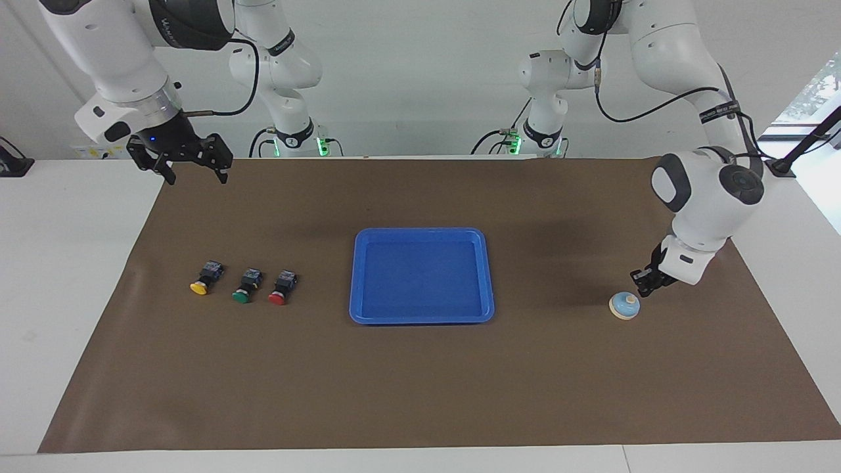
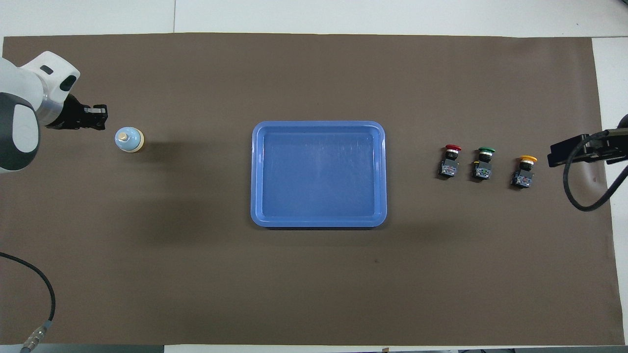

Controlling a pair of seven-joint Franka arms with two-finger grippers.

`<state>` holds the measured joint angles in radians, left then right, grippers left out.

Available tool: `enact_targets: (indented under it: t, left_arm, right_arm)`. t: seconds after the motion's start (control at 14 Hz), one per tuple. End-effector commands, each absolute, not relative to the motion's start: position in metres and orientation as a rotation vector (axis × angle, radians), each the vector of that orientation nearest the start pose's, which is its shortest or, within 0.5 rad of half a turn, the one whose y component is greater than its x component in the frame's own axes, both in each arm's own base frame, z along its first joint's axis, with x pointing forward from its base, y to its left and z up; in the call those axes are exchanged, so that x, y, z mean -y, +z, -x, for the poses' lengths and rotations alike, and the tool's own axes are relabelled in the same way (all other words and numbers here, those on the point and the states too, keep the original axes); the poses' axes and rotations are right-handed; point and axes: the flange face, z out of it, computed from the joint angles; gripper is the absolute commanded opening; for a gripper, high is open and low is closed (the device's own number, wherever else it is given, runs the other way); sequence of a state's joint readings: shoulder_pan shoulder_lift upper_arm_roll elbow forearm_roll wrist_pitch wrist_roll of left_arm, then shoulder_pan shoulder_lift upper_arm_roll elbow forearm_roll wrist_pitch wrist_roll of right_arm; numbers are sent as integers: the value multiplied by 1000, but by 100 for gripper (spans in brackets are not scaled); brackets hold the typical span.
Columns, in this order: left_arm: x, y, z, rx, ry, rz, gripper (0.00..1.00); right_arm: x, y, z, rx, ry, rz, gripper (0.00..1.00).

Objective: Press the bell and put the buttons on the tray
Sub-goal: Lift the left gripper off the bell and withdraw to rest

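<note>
The light-blue bell (image 1: 624, 305) stands uncovered on the brown mat toward the left arm's end; it also shows in the overhead view (image 2: 129, 139). My left gripper (image 1: 642, 284) hangs just above the mat beside the bell, apart from it, fingers shut and empty; the overhead view shows it too (image 2: 100, 119). The yellow button (image 1: 200, 284), green button (image 1: 243, 292) and red button (image 1: 279, 293) lie in a row toward the right arm's end. The blue tray (image 1: 420, 232) sits mid-table with nothing in it. My right gripper (image 1: 194, 167) waits open, high over the mat's edge at the right arm's end.
The brown mat (image 1: 420, 381) covers most of the white table. A black cable (image 2: 46, 294) from the left arm hangs over the mat's near corner at the left arm's end.
</note>
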<state>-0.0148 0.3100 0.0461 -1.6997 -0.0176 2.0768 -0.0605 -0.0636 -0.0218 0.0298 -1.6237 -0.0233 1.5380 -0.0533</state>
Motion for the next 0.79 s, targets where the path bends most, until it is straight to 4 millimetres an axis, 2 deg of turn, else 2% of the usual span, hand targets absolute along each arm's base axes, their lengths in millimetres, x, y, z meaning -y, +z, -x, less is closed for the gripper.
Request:
enact_targets:
  t: [0.0, 0.07, 0.14, 0.29, 0.36, 0.5, 0.71]
  left_arm:
    - [-21, 471, -634, 160, -118, 3136, 68]
    - [-21, 489, -625, 163, -111, 3138, 91]
    - [-21, 508, -617, 161, -123, 3139, 100]
    - [-37, 548, -591, 205, -109, 3139, 100]
    - [-39, 567, -576, 208, -80, 3143, 100]
    - [-36, 589, -552, 190, -15, 3146, 100]
    - [-29, 607, -529, 174, 82, 3148, 100]
  right_arm:
    - [22, 609, -541, 44, 107, 3168, 100]
    - [23, 609, -540, 41, 107, 3168, 100]
    - [22, 609, -541, 44, 107, 3168, 100]
    - [23, 609, -540, 41, 107, 3168, 100]
    - [23, 609, -540, 41, 107, 3168, 100]
    - [23, 609, -540, 41, 107, 3168, 100]
    - [21, 608, -540, 46, 121, 3167, 100]
